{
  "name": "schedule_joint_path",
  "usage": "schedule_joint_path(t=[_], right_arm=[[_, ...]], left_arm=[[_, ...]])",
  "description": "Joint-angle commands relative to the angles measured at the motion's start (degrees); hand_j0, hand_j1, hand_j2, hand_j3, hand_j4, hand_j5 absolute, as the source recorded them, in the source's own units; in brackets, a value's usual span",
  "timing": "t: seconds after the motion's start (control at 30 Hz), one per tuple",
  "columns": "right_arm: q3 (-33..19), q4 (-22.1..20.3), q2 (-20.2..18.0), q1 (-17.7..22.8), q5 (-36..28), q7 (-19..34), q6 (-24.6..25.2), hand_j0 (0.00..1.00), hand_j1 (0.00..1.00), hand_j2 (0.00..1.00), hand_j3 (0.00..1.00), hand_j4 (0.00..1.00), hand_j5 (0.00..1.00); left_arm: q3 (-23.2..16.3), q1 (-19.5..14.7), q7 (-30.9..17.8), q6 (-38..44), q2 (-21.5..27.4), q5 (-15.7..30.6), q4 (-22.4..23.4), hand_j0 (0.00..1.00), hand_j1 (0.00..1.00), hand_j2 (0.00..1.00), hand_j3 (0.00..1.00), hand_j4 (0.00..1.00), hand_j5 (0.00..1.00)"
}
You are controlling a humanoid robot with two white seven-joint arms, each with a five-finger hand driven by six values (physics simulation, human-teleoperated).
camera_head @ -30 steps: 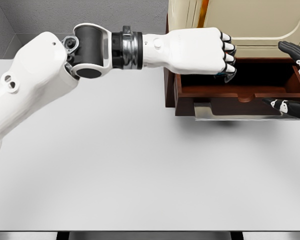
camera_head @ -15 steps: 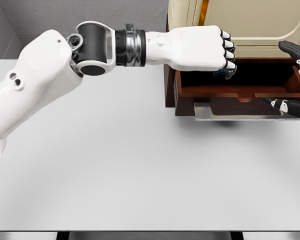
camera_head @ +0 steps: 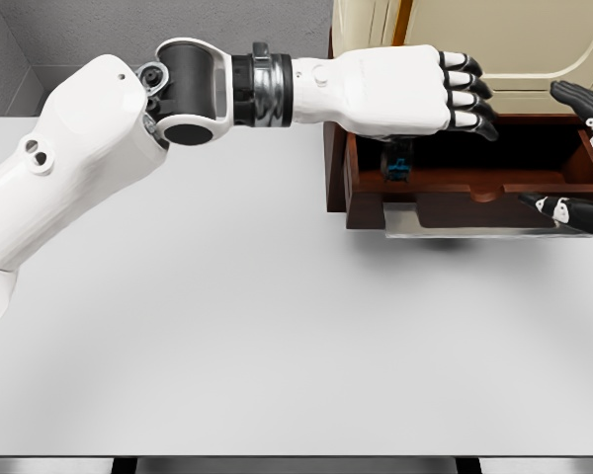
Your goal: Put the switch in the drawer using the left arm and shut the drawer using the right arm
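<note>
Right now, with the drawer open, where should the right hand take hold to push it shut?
Best on the drawer front panel, at the notch handle in the middle of its front edge, coming from the front. The right hand is open at the drawer's right end. The left hand is open above the drawer and should probably clear first.

You have a plain pale grey table (camera_head: 277, 326) — no pattern on it. The drawer (camera_head: 474, 183) is dark reddish-brown wood, its inside near black in shadow. The cabinet (camera_head: 514, 49) above it is cream with an orange-gold strip. The switch (camera_head: 399, 170) in the drawer shows blue with a dark part. Your left hand (camera_head: 415, 89) is white with black fingertips; its arm is white with a black elbow joint and a silver-and-black wrist ring. The right hand (camera_head: 583, 158) shows black and white. The back wall (camera_head: 178, 25) is mid grey — unpatterned.
</note>
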Motion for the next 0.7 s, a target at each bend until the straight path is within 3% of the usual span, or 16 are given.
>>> schedule_joint_path(t=[0.0,0.33,0.5,0.67], right_arm=[[0.0,0.0,-0.1,0.1,-0.3,0.0,0.0,1.0,1.0,1.0,1.0,1.0,1.0],[0.0,0.0,-0.1,0.0,-0.3,0.0,0.0,1.0,1.0,1.0,1.0,1.0,1.0],[0.0,0.0,-0.1,0.0,-0.3,0.0,0.0,1.0,1.0,1.0,1.0,1.0,1.0],[-0.1,0.1,-0.1,0.1,-0.4,-0.1,0.0,1.0,1.0,1.0,1.0,1.0,1.0]], left_arm=[[0.1,0.0,0.1,0.1,-0.3,0.3,0.1,1.0,1.0,1.0,1.0,1.0,1.0],[0.0,-1.0,0.0,0.1,-3.5,0.4,1.4,1.0,1.0,1.0,1.0,1.0,1.0],[-1.5,-1.1,0.1,0.1,-3.4,0.8,-3.5,1.0,1.0,1.0,1.0,1.0,1.0],[-1.3,-0.9,0.1,0.1,-0.2,2.2,-7.4,1.0,1.0,1.0,1.0,1.0,1.0]])
